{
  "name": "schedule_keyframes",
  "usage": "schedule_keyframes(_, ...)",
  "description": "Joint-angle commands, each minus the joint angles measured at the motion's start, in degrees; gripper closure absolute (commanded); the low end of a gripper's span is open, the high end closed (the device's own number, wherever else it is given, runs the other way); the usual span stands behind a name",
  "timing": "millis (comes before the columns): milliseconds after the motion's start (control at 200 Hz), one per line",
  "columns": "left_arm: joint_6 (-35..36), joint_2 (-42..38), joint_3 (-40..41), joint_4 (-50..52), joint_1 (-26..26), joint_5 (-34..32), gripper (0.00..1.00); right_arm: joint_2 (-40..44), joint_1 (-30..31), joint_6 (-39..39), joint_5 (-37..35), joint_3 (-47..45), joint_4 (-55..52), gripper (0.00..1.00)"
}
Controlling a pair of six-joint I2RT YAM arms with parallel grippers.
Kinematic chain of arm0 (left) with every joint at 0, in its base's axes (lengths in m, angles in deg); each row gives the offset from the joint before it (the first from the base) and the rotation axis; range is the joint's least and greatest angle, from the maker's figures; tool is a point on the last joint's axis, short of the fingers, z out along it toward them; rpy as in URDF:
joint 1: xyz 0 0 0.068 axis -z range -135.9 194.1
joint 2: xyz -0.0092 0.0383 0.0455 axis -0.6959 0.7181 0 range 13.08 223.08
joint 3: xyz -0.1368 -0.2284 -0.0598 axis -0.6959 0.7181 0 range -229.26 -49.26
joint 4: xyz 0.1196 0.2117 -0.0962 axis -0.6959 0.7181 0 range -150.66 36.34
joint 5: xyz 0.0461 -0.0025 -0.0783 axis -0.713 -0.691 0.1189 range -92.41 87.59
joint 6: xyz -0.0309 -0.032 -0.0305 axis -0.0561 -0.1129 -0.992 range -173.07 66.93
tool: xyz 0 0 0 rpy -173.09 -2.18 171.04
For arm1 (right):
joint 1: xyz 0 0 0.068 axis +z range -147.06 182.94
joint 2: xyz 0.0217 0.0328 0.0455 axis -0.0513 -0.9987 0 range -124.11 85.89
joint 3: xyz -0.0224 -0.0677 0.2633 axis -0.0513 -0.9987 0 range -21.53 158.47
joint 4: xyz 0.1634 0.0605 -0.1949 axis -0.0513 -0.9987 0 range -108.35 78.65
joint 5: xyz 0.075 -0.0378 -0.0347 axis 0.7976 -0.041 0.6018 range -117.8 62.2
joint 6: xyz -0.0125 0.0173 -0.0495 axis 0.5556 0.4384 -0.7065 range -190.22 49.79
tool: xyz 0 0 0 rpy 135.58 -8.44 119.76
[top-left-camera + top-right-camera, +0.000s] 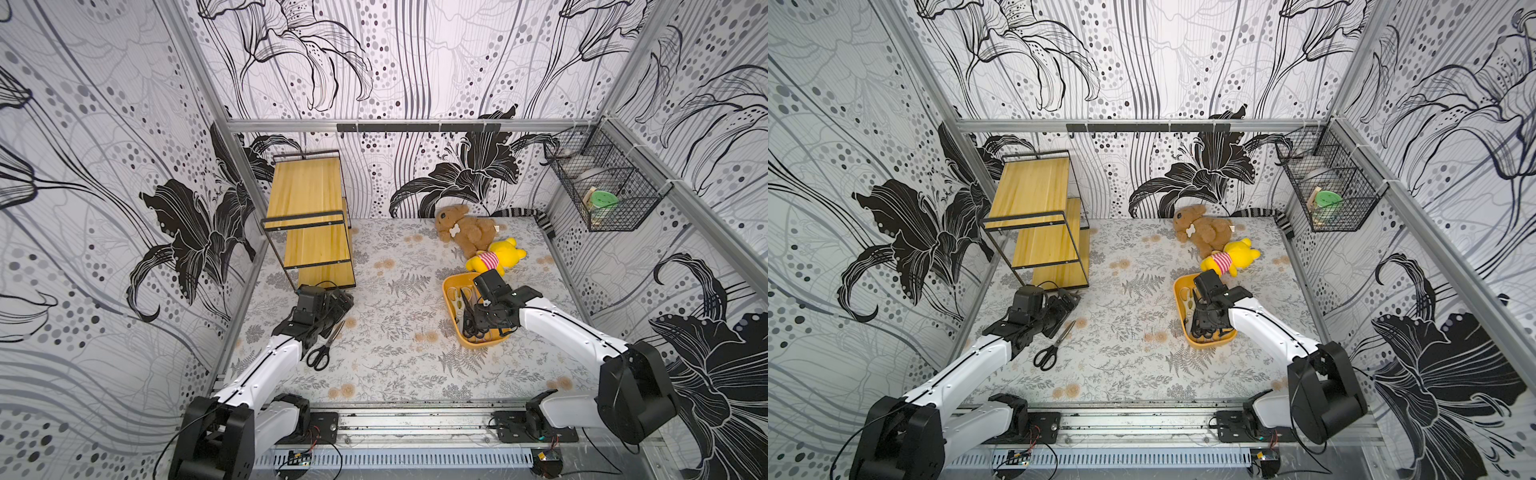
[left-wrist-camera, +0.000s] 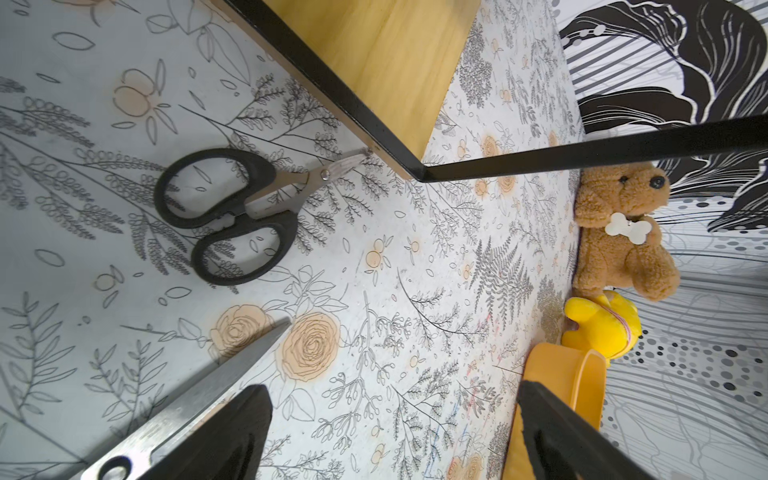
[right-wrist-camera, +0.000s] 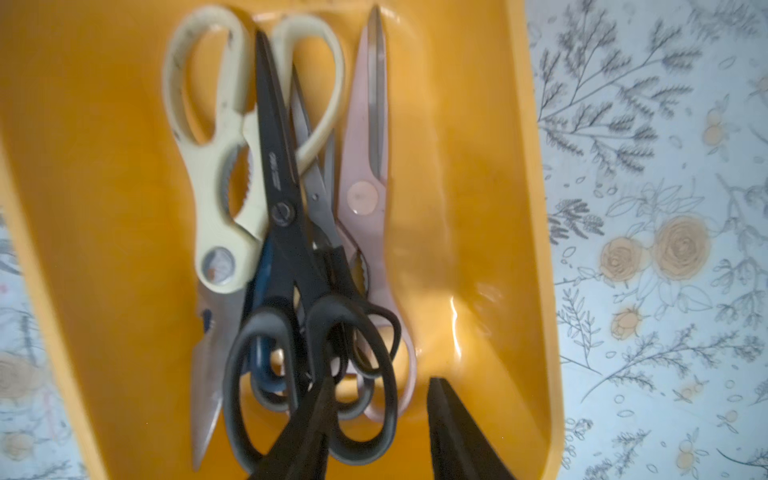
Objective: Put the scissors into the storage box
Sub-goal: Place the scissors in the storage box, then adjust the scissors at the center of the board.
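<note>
Hovering over the orange-yellow storage box [image 3: 478,166], the right gripper [image 3: 382,386] holds its jaws spread above the pile of scissors [image 3: 286,232] lying inside. The left gripper [image 2: 392,388], jaws wide apart and holding nothing, hangs near a small black-handled pair [image 2: 232,212] and a larger pair [image 1: 326,347], both lying on the floral tablecloth [image 1: 395,365] outside the box.

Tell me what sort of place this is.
Probably a robot test cell dressed as a home: aluminium frame, printed floral walls, two arms bolted to a front rail, a teddy bear.

Arms [image 1: 266,370]: white link shells, black joint housings, thin black cables. Left claw [image 2: 395,399], right claw [image 3: 382,386]: black wedge fingers [image 2: 232,436].
</note>
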Motion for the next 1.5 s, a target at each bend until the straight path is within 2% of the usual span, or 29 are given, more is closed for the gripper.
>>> schedule_keyframes(0,2.24,-0.95,-0.38,6.57,-0.40,-5.33,0.03,0.68,-0.07,1.37,-0.95,4.20,-0.28,0.55)
schedule_keyframes(145,2.01,-2.37,0.34,11.18,-0.36,-10.51,0.03,0.61,0.44,2.49,2.72,5.77,2.08,0.54)
schedule_keyframes(295,-0.43,-4.41,2.36,13.58,-0.42,-15.95,0.03,0.51,3.67,4.64,4.28,5.45,5.42,0.54)
schedule_keyframes(455,-2.59,-4.71,3.39,14.65,-0.39,-16.12,0.03,-2.27,7.67,5.45,3.41,6.04,5.67,0.54)
schedule_keyframes(661,-1.96,-4.49,3.26,18.40,-0.39,-17.79,0.03,-3.00,8.22,5.65,3.55,4.97,6.91,0.54)
schedule_keyframes(1106,-3.08,-7.39,7.31,20.67,-0.31,-14.89,0.03,-3.56,8.22,4.70,1.25,6.63,6.01,0.54)
schedule_keyframes(1276,-6.14,-8.42,10.61,18.67,0.10,-11.03,0.03,-4.53,8.30,4.74,1.47,7.15,5.91,0.54)
schedule_keyframes(1371,-9.18,-8.90,11.59,18.12,2.38,-9.08,0.03,-4.73,8.29,4.66,1.21,7.11,5.67,0.54)
schedule_keyframes(1492,-14.27,-9.85,11.91,16.42,7.65,-8.40,0.03,-4.73,8.24,4.64,1.07,6.99,5.87,0.54)
